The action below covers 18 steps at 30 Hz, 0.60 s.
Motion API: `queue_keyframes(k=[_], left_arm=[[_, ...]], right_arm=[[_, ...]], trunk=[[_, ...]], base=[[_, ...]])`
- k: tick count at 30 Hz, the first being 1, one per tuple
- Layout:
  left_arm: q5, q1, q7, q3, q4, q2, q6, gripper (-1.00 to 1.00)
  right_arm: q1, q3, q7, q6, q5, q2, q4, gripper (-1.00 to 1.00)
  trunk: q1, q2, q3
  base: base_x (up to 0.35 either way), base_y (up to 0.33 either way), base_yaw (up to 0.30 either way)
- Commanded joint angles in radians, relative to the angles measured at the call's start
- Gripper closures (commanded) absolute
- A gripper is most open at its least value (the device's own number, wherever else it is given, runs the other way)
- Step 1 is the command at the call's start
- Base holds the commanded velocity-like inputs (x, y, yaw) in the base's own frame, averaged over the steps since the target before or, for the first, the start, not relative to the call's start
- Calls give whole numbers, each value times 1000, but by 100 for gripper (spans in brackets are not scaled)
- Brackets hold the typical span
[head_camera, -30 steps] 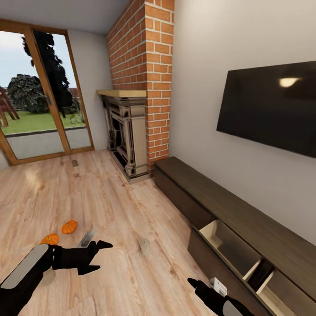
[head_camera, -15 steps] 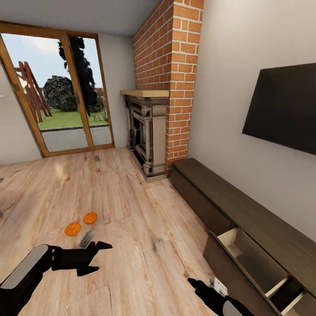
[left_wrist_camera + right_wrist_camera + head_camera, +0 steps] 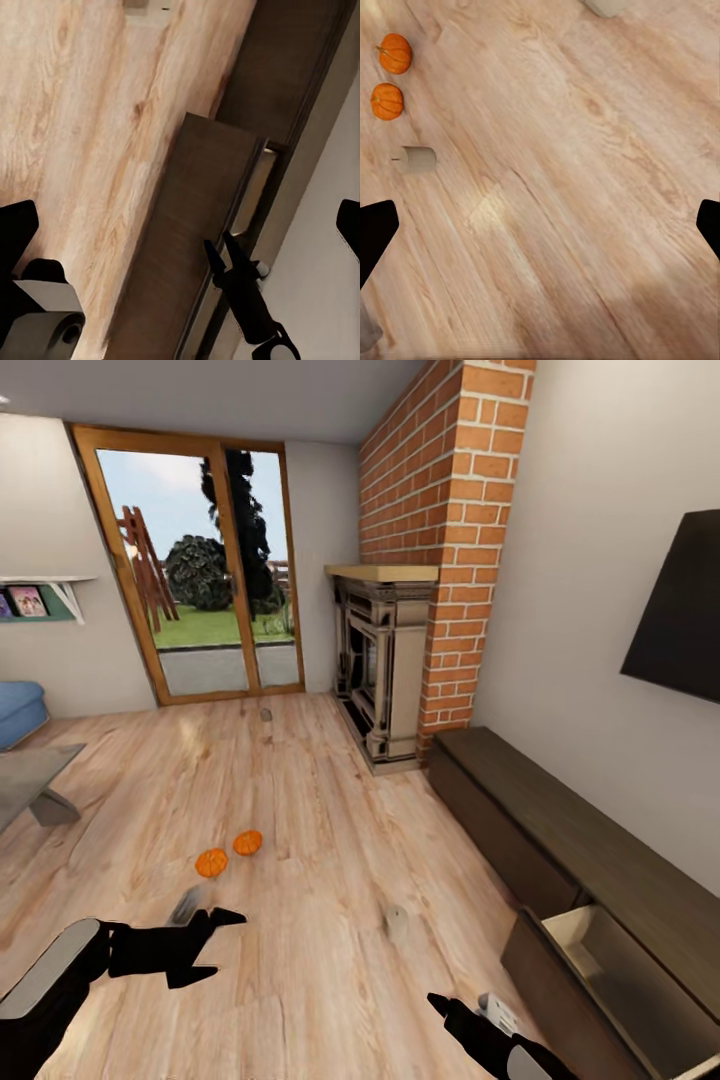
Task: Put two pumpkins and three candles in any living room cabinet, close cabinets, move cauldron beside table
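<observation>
- The two pumpkins [image 3: 229, 853] lay side by side on the wooden floor [image 3: 300, 820], just beyond my left hand [image 3: 215, 942] and on the far side of it from the cabinet [image 3: 560, 850].
- My left hand was the nearer one; it hung open and empty, fingers spread, pointing across toward the cabinet.
- A candle [image 3: 185, 906] lay on its side near the pumpkins.
- Another candle [image 3: 397, 924] stood nearer the cabinet's open drawer [image 3: 610, 960].
- My right hand [image 3: 452, 1012] sat close by the drawer; the hand was open.
- I judged the pumpkins a left-arm reach, away from the cabinet.
</observation>
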Motion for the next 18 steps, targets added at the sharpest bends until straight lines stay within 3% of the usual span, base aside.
queue_keyframes(k=[1,6,13,18], left_arm=[[-5,-1,9,-1,0,0,-1,-100],[-52,-1,6,0,0,-1,-1,-100],[-58,-1,5,0,0,-2,-1,-100],[-58,-1,5,0,0,-3,-1,-100]], right_arm=[[0,7,1,4,-10,-1,-1,-100],[0,7,0,3,-10,-1,-1,-100],[0,7,1,4,-10,-1,-1,-100],[0,7,7,4,-11,-1,-2,-100]], trunk=[[0,-1,-1],[0,-1,-1],[0,-1,-1],[0,-1,-1]], base=[[110,0,293],[224,0,293],[318,0,288],[328,0,79]])
